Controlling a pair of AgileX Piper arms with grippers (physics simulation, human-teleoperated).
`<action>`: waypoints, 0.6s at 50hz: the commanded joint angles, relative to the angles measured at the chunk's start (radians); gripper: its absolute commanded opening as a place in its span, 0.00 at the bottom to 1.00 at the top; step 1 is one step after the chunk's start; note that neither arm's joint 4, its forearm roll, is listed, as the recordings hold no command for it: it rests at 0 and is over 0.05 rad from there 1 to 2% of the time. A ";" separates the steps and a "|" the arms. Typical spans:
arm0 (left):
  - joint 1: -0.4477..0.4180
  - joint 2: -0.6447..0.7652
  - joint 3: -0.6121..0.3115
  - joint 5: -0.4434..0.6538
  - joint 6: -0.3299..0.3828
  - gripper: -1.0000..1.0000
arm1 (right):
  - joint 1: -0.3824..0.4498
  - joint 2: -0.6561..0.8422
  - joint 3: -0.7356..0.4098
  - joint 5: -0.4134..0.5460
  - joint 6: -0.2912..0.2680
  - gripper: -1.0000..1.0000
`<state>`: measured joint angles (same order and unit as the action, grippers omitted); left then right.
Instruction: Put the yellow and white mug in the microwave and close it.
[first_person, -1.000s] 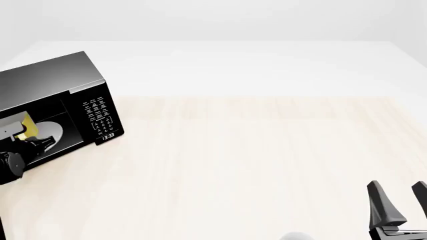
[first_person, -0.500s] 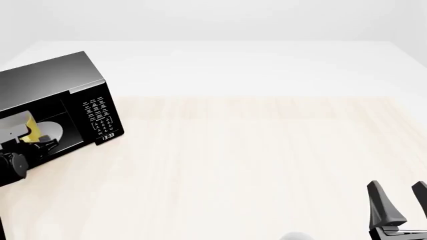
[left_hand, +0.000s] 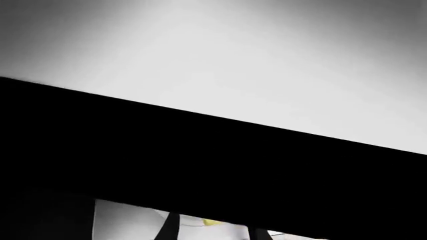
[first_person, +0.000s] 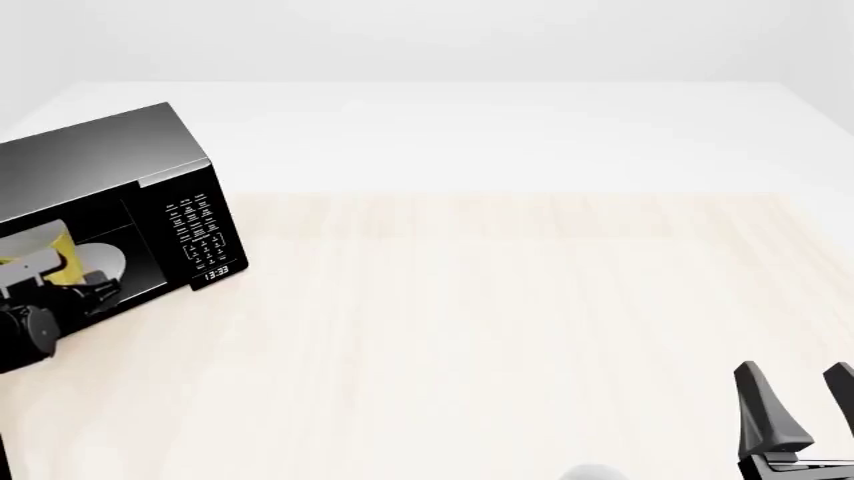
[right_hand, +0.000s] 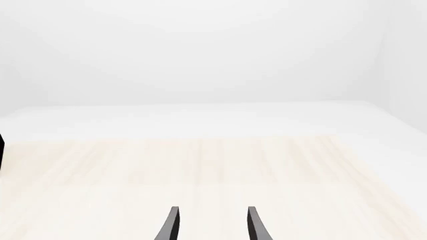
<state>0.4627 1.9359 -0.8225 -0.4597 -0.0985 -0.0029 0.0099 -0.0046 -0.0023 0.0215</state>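
Reaching into the cavity of the large black boxy microwave at the far left of the pale wood-grain table, the left gripper is mostly swallowed by the dark interior in the front view. Only its black body and wrist show at the opening, so how wide its jaws stand cannot be told from there. The small yellow and white mug sits inside the cavity, just above the black gripper parts and beside the round white turntable plate; whether the fingers are clamped on it or merely close to it cannot be made out.

The left wrist view gives little more: a broad black band of the microwave fills the middle, and below it two dark fingers stand apart with a sliver of yellow mug between them. Contact is hidden by the frame edge.

On the microwave's front, the keypad with white markings and the small digital clock face toward the table's centre.

The right gripper hovers low at the near right corner, well apart from the microwave. Its two black fingers are spread with bare table between them, holding nothing.
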 joint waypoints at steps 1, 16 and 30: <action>-0.017 -0.027 0.057 -0.012 0.002 1.00 | 0.000 -0.002 0.001 0.000 -0.004 1.00; -0.021 -0.093 0.149 -0.030 0.001 1.00 | 0.000 -0.002 0.001 0.000 -0.004 1.00; -0.027 -0.175 0.208 -0.024 -0.011 1.00 | 0.000 -0.002 0.001 0.000 -0.004 1.00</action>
<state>0.4332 1.8188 -0.6680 -0.4774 -0.1144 -0.0028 0.0099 -0.0046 -0.0023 0.0216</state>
